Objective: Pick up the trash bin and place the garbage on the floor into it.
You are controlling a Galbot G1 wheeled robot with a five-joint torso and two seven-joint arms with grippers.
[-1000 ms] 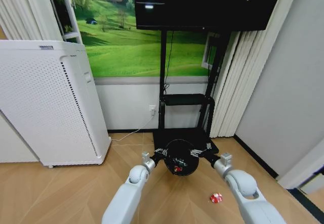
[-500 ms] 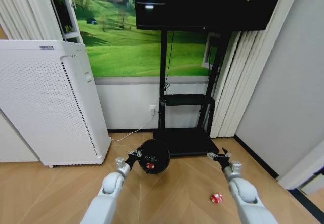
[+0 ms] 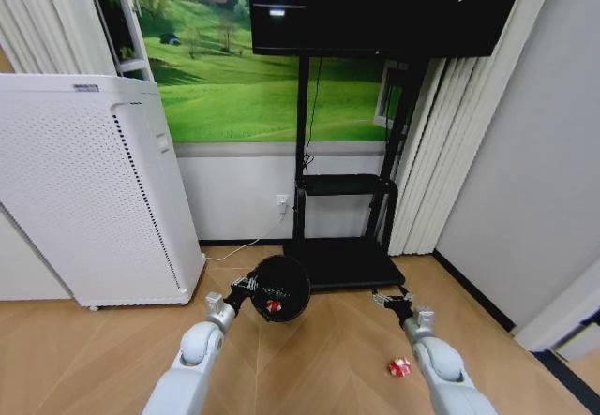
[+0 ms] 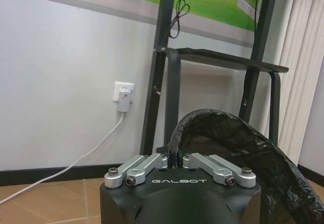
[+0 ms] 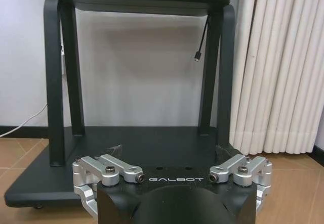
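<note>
The left gripper [image 3: 246,289] is pinching the rim of the trash bin [image 3: 279,289], holding it off the floor with red garbage [image 3: 272,306] inside. The right gripper [image 3: 389,300], fingers spread, is hovering at three o'clock from it. Another red-and-white piece [image 3: 400,367] is lying at five o'clock.

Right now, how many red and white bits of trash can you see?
2. One red-and-white piece sits inside the trash bin held by the left hand. The other piece lies on the floor, near the right arm. More may be hidden inside the bin.
</note>
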